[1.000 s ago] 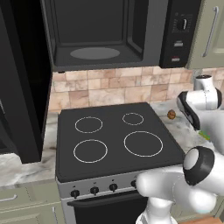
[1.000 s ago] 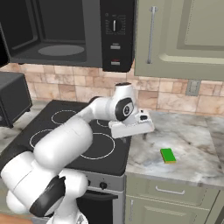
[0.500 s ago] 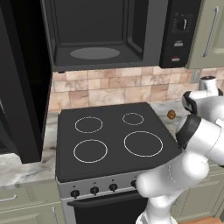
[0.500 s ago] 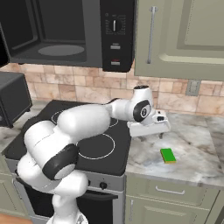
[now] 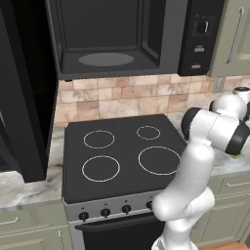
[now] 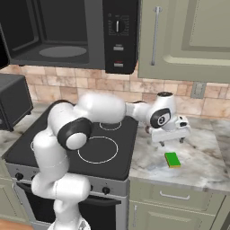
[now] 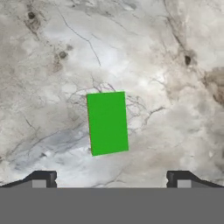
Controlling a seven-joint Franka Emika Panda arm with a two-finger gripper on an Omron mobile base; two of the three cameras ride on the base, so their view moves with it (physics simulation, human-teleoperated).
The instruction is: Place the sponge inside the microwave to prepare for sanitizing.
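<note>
The sponge (image 6: 172,159) lies flat, green side up, on the marble counter (image 6: 202,161) right of the stove. In the hand view the sponge (image 7: 107,123) sits just ahead of the fingertips, centred between them. My gripper (image 6: 171,142) hangs a little above the sponge, pointing down, open and holding nothing; the gripper (image 7: 111,180) shows both tips spread wide. The microwave (image 5: 105,39) hangs over the stove with its door (image 5: 24,97) swung open to the left. A round plate (image 5: 106,59) rests on its grey floor. From the right side the microwave (image 6: 63,31) cavity also stands open.
A black stove (image 5: 117,151) with four rings sits under the microwave. At the left a black toaster oven (image 6: 11,101) stands on the counter. Upper cabinets (image 6: 188,36) hang above the sponge's counter. My own arm (image 5: 195,161) reaches across the stove's right edge.
The arm has swung further right over the marble counter, and the gripper has come from beside the stove to above the sponge. The sponge has not moved.
</note>
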